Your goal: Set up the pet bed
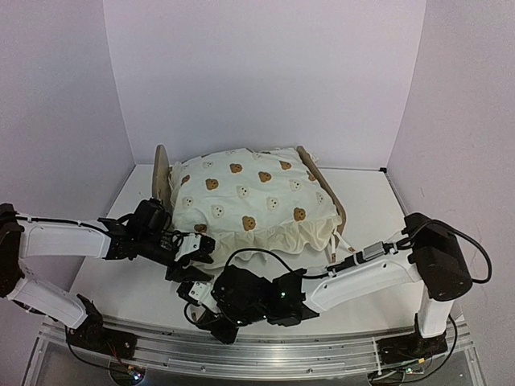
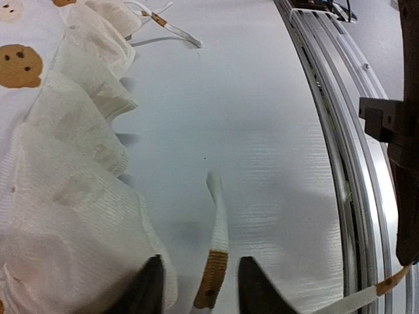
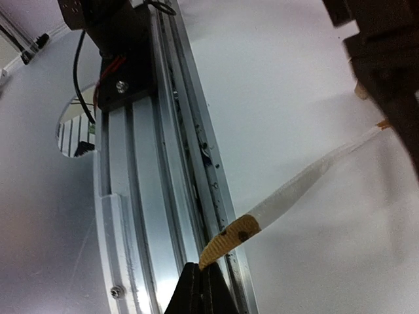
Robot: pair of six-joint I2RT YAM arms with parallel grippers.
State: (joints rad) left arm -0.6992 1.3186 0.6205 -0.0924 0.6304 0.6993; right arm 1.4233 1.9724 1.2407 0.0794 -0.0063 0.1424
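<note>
White table (image 1: 370, 201) bore pet bed (image 1: 161, 173) under bear-print bedding (image 1: 249, 193) | left gripper (image 2: 200, 291) stood parted around loose tie (image 2: 217, 229) | right gripper (image 3: 201, 278) pinched second tie (image 3: 288, 196) by its end

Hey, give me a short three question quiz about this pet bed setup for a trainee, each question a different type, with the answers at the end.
1. True or false: the right claw is shut on the tan end of a tie ribbon.
2. Where does the bedding lie? A, on the pet bed; B, folded beside it; C, hanging from the right claw.
3. Fill in: the left claw has its jaws ____.
Key: 1 true; 2 A; 3 open.
</note>
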